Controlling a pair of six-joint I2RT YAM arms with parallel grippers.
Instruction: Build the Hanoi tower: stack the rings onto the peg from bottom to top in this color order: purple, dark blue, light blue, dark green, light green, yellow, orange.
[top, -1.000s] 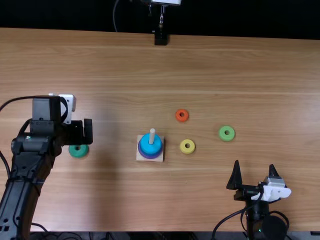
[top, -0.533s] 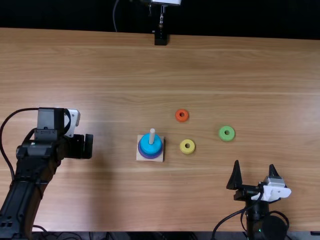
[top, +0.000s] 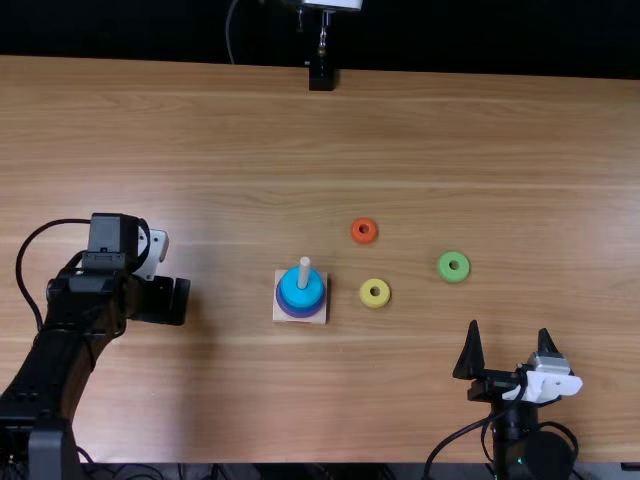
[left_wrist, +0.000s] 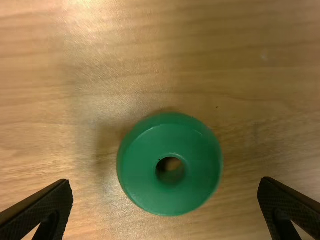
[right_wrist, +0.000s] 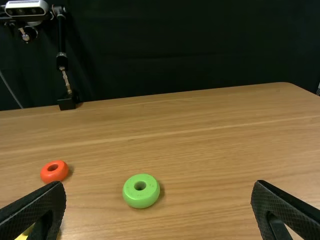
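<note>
My left gripper (top: 162, 300) points down over the table's left part. In the left wrist view, my left gripper (left_wrist: 166, 184) is open, its fingers wide apart on either side of the dark green ring (left_wrist: 135, 175), which lies flat on the wood. A light blue ring (top: 299, 293) tops the stack around the peg (top: 304, 268) on a square base (top: 321, 316), with a purple edge below it. Orange (top: 364, 231), yellow (top: 366, 293) and light green (top: 445, 268) rings lie loose. My right gripper (top: 509, 330) stands open at the lower right; in its wrist view the right gripper (right_wrist: 159, 184) holds nothing.
A black stand (top: 321, 76) with a cable rises at the table's far edge. Loose cables run along the near edge by both arm bases. The peg base stands between the left gripper and the yellow ring.
The left gripper has moved toward the near edge, now covering the spot where the dark green ring was seen. The right arm and the other rings have kept still.
</note>
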